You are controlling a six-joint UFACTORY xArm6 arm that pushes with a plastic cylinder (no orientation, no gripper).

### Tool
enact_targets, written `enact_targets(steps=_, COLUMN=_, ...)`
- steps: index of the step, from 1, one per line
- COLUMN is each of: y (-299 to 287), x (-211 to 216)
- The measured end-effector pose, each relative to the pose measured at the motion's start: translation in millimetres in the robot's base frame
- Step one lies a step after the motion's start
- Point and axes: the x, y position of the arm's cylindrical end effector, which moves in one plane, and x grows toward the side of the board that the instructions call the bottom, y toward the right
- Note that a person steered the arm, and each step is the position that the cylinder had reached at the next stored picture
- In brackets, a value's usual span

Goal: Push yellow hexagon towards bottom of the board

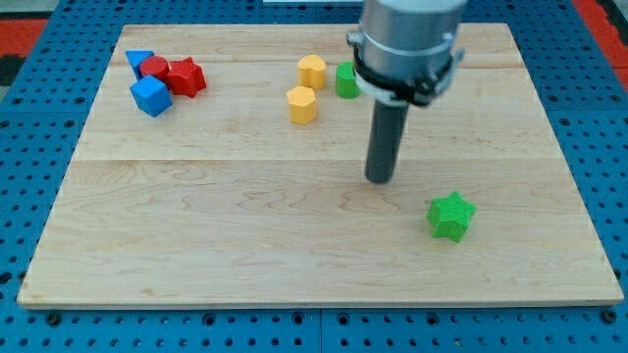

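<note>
Two yellow blocks lie near the board's top middle: an upper yellow block point(312, 71), its shape hard to tell, and a lower yellow hexagon-like block point(302, 104). My tip point(379, 179) rests on the board to the right of and below both, well apart from them. A green star point(451, 216) lies to the tip's lower right. A green block point(346, 79) sits just right of the upper yellow block, partly hidden by the arm.
At the top left a cluster holds a blue triangle point(138, 61), a red round block point(154, 68), a red star point(185, 76) and a blue cube point(151, 96). The wooden board point(196, 245) lies on a blue pegboard.
</note>
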Motion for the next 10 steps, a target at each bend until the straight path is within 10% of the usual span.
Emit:
enact_targets(steps=2, y=-58.6, x=-95.3)
enact_targets(steps=5, y=-136.4, x=-119.9)
enact_targets(steps=10, y=-159.7, x=0.5)
